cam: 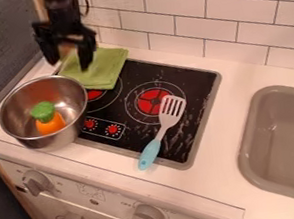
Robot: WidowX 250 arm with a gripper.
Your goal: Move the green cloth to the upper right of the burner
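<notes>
White tiles [192, 20] stood behind the stove top [193, 83]; we saw the gripper [69, 65] with its jaws apart over the green cloth [101, 69], which lay across the far left corner, near the pot [65, 134]. We needed to descend straight, pinch one fold deeply, and lift before going right.

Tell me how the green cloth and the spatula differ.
The green cloth is soft, folded fabric in one color; the spatula looks stiff, with a pale slotted head and light blue handle. The cloth makes a broad, squarish patch at the cooktop's back left, while the spatula is long and narrow, its head over the right burner. Both lie at least partly on the cooktop.
</notes>
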